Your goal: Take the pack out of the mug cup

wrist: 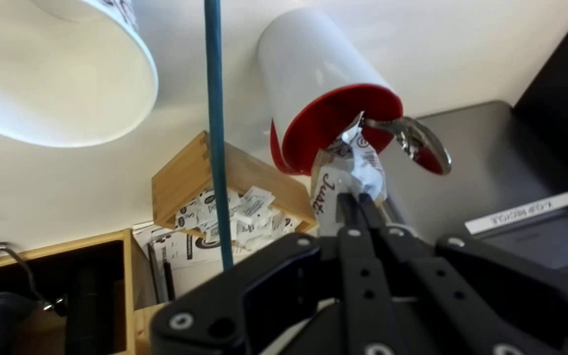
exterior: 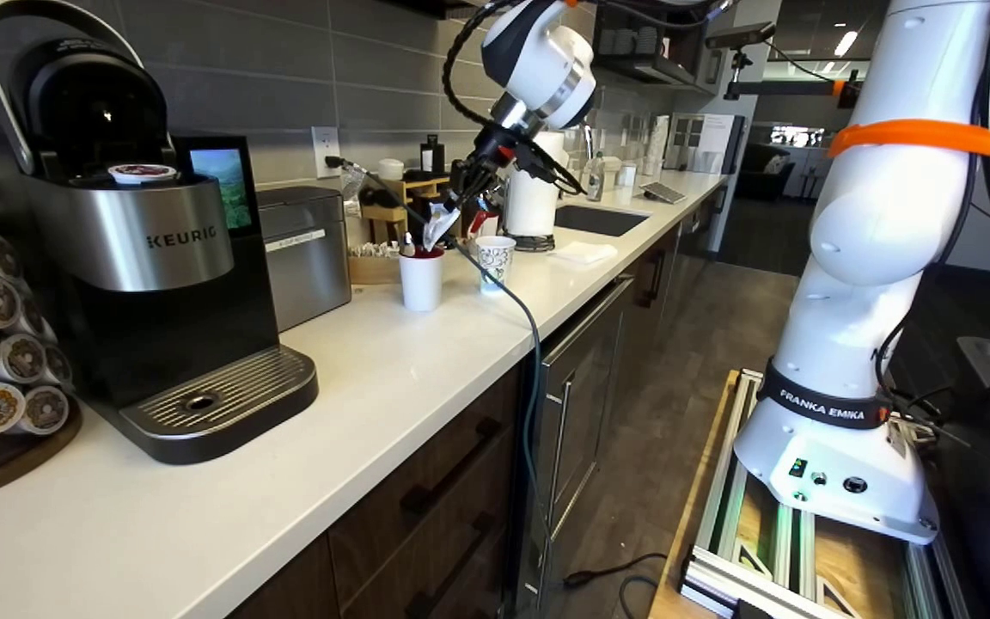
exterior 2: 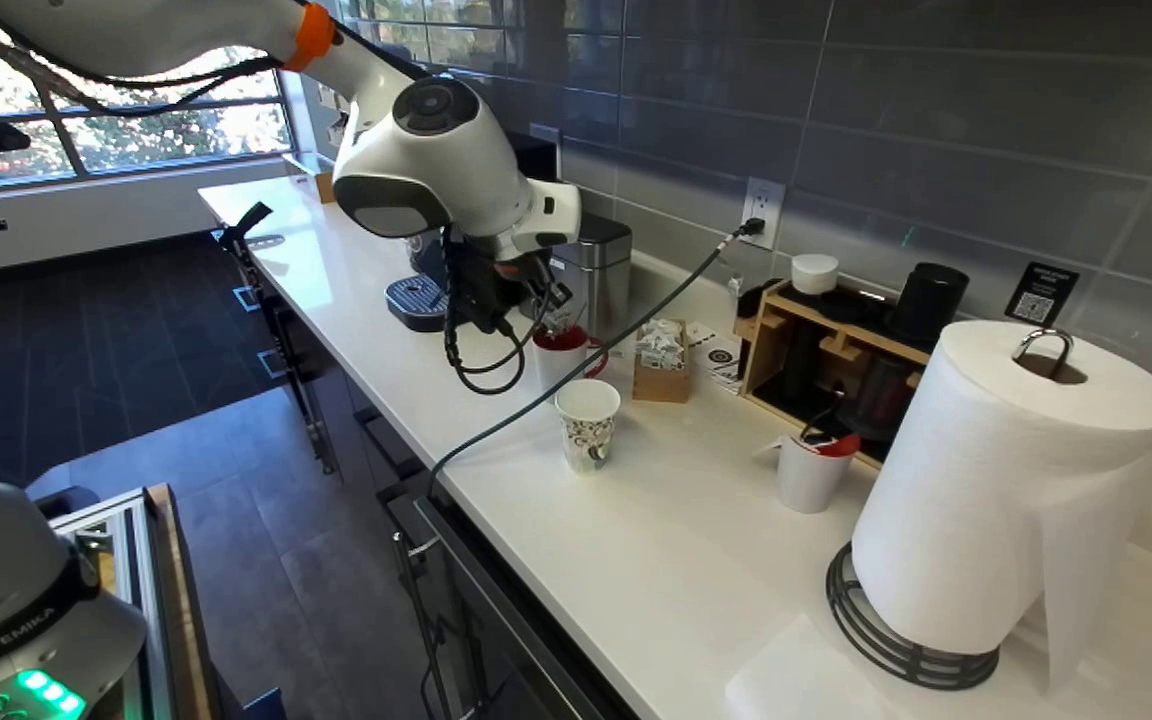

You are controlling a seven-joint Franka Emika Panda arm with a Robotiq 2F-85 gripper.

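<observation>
A Franka arm point(exterior: 864, 215) reaches across a white kitchen surface point(exterior: 375, 365), its tool point(wrist: 357, 201) clenched on a small pack point(wrist: 345, 172) over the mug cup point(exterior: 422, 282). In the wrist view, the tool's 2 fingers point(wrist: 348, 212) stand close together on the crinkled white pack, which bears the printed word "Just." The pack's lower end reaches the mug cup's red-lined mouth; whether any of it dips below the rim is impossible to tell. White outside, the mug cup stands upright on the surface, with 1 metal spoon point(wrist: 422, 143) leaning out over its rim, bowl uppermost. A patterned paper cup point(exterior 2: 588, 430) stands upright near it, the 2 apart, while a blue-green cable point(wrist: 217, 133) runs from a wall outlet point(exterior 2: 764, 200) across the scene and down past the surface's front edge. Also near the mug cup sit a wooden box point(exterior 2: 661, 386) filled with small paper packets and a gray bin point(wrist: 481, 162) with a label reading "K-CUP RECYCLE." In an exterior view, a Keurig coffee machine point(exterior: 151, 232) stands with its lid raised and 1 pod point(exterior: 142, 174) resting at the top. Elsewhere on the surface, as seen in an exterior view, a paper towel roll point(exterior 2: 1006, 500) stands upright near another white mug point(exterior 2: 808, 485), red inside, its contents too small to identify.
</observation>
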